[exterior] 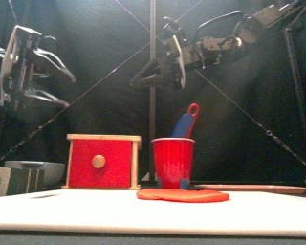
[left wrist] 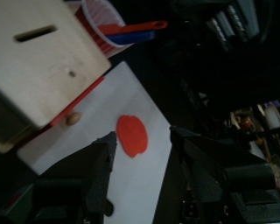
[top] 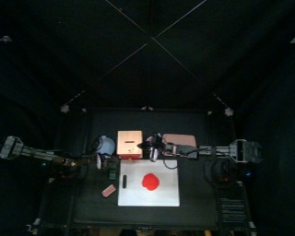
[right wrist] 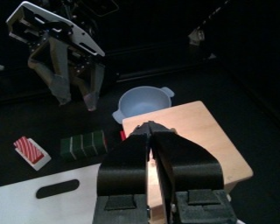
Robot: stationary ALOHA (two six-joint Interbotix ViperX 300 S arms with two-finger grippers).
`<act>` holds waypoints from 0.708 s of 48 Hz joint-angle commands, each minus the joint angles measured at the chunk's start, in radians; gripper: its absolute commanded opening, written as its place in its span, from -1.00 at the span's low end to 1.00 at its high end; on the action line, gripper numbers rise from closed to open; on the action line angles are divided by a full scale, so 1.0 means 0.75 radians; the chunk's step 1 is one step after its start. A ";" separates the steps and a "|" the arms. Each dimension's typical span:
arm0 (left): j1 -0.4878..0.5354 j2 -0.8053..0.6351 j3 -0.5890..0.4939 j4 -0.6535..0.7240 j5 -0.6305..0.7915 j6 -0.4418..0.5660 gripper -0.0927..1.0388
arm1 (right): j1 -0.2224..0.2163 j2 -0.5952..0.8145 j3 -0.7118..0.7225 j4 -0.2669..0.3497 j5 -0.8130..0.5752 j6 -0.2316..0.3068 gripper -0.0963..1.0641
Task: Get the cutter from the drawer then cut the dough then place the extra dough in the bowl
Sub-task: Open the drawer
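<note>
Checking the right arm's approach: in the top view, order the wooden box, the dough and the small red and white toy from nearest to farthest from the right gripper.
1. The wooden box: just left of the right gripper.
2. The dough: on the white board, toward the front.
3. The small red and white toy: front left, beside the board.

My left arm (top: pixel 45 155) comes in from left, held about level, wrist raised high. My left gripper (exterior: pixel 24 91) hangs pointing down, jaws spread wide, nothing between them. My right arm (top: pixel 214 149) comes in from right, reaches to middle, also high. My right gripper (right wrist: pixel 150 133) tilts downward, jaws pressed together, empty. Grippers near each other, apart, not touching.
</note>
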 commanded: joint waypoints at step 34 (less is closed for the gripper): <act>-0.010 0.436 -0.219 -0.286 -0.119 0.002 0.70 | -0.162 0.376 -0.661 0.008 0.812 0.004 -0.75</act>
